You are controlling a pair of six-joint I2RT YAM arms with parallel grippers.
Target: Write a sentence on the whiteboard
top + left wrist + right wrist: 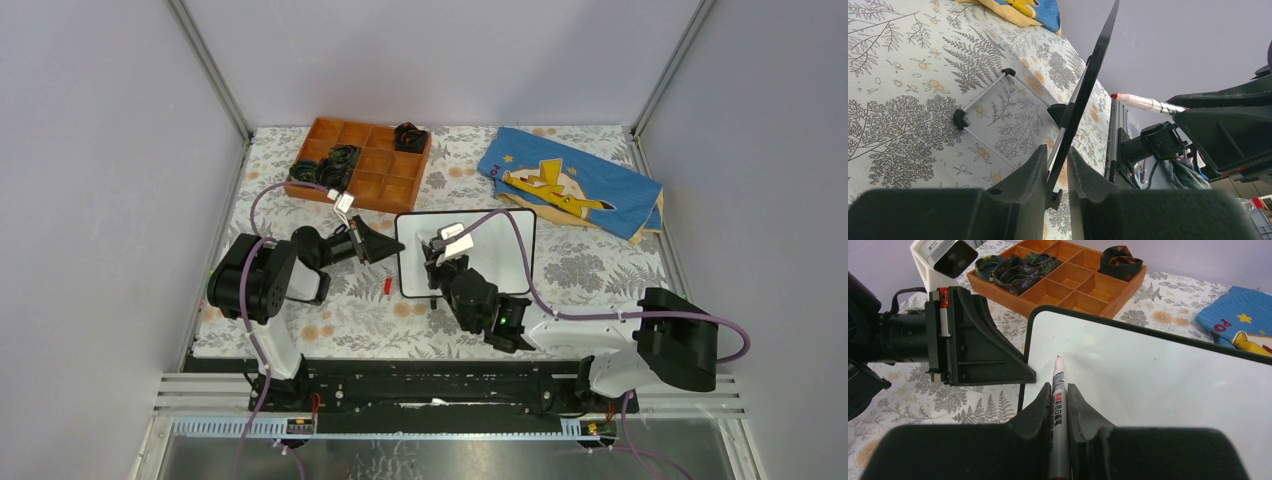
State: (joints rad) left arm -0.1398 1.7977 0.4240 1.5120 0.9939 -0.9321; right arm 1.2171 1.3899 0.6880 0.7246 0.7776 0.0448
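The whiteboard (490, 250) stands propped at the middle of the table, and its white face (1148, 380) is blank; no red sentence shows on it. My left gripper (393, 250) is shut on the board's left edge, seen edge-on (1088, 85) between its fingers (1035, 170). My right gripper (438, 252) is over the board's left part and is shut on a silver marker (1058, 390). The marker's red tip sits at or just above the white surface; I cannot tell if it touches. The marker also shows in the left wrist view (1143, 102).
A small red cap (388, 286) lies on the floral tablecloth left of the board. A wooden compartment tray (385, 180) with dark rolled items stands at the back. The blue cloth with a yellow figure (570, 185) lies at the back right.
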